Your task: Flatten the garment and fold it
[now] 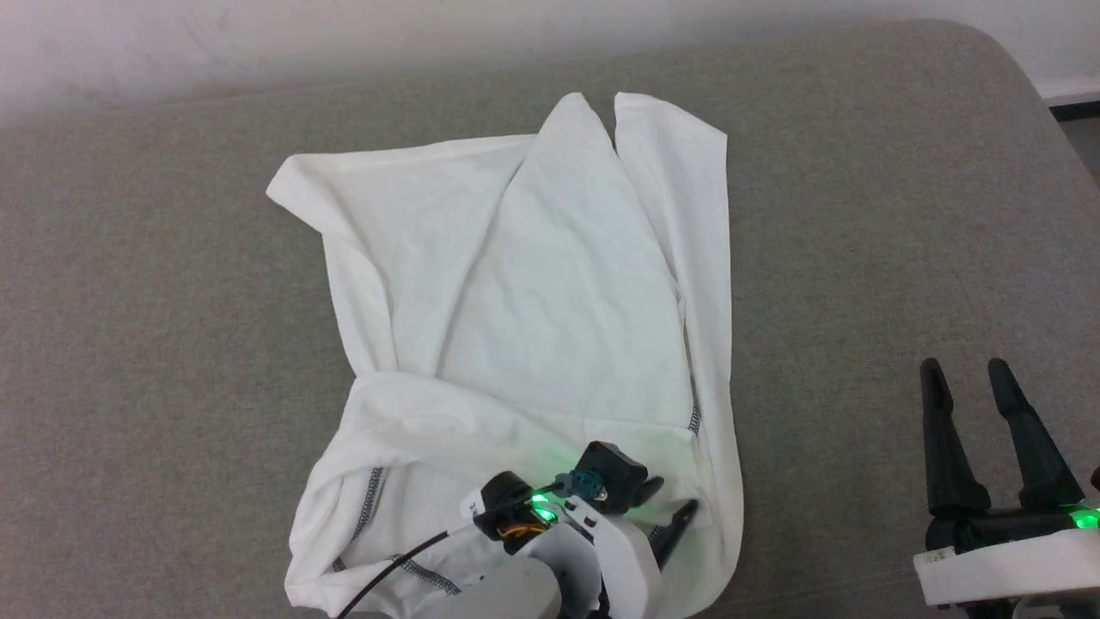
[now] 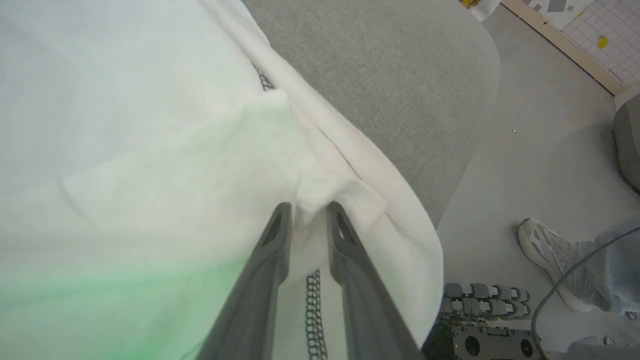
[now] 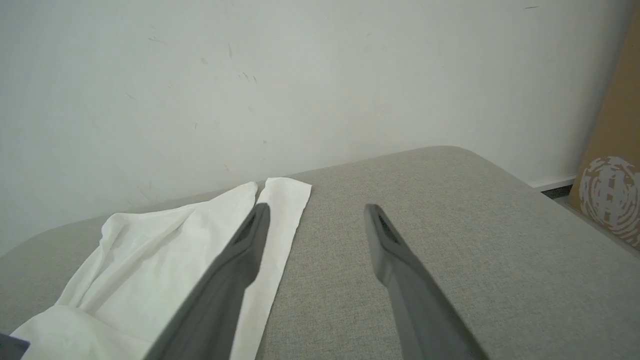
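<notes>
Nearest me, the left gripper (image 2: pixel 307 212) sits low on the near end of the garment (image 1: pixel 559 284), jaws a narrow slit apart with a pucker of white cloth at the tips. Pinching or not, I can't tell. Grey zigzag stitching (image 2: pixel 314 310) runs between them. Off to my right, the right gripper (image 1: pixel 964 371) hangs over the bare grey surface (image 1: pixel 859 215), jaws spread wide, nothing in them. The garment lies rumpled mid-surface, layers lapped over each other, its far end reaching toward the white wall (image 3: pixel 300 75).
</notes>
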Robot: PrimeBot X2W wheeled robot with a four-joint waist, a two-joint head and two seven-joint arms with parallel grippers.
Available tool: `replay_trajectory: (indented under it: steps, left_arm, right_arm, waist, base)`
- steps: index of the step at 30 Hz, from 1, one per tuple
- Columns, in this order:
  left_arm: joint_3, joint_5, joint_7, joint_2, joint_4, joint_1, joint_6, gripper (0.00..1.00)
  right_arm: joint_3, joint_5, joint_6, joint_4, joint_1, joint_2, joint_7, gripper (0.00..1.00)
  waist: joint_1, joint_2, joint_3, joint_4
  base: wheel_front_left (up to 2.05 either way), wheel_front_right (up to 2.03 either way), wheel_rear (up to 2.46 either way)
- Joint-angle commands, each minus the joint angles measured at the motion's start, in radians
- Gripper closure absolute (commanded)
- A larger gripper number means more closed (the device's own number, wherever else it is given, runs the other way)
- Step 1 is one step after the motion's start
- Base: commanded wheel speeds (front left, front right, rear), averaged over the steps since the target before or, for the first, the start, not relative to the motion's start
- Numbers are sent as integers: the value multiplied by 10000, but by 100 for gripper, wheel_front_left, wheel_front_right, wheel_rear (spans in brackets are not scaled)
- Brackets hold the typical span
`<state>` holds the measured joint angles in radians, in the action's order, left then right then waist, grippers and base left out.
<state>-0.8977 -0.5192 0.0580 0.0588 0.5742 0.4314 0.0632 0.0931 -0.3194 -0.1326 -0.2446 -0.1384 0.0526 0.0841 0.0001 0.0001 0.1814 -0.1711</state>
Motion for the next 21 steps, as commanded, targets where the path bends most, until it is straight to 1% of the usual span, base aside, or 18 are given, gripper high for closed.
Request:
replay_trajectory:
  steps: [1,4,7,9,12,16,21]
  left_arm:
    - [-26,-87,-218,-60,-16,-128,95,0]
    - [112,-47,-1331,-67,-367,-121,77,0]
    - [442,51,-2529,-16,-855,-198,-146,0]
    - [769,148,-2943,115,-1273,-304,-422,0]
    - [1497,207,-3164,336,-2079,-611,-807,0]
    - [3186,632,-3192,520,-3821,-1185,-1315,0]
    - [5334,1411,-3195,708,-5139,-2064,-1525,0]
  right_arm:
    - [-5,-39,19,27,99,-24,70,0]
    - [36,82,19,52,90,-24,62,0]
    - [111,193,19,37,59,-24,12,0]
    - [139,246,19,3,26,-24,-34,0]
    - [257,338,19,-19,-54,-24,-107,0]
    - [310,364,19,-69,-75,-24,-171,0]
    - [305,396,19,101,55,-24,-215,0]
  waist:
    - [-1,-1,-128,106]
    - [-1,-1,-329,248]
    - [-1,-1,-562,418]
    - [-1,-1,-723,532]
    - [-1,-1,-951,724]
    - [-1,-1,-1015,901]
    - [-1,-1,-967,1039]
  base:
    - [0,0,0]
    - [0,0,0]
    - [0,0,0]
    - [0,0,0]
    - [0,0,0]
    - [0,0,0]
    - [0,0,0]
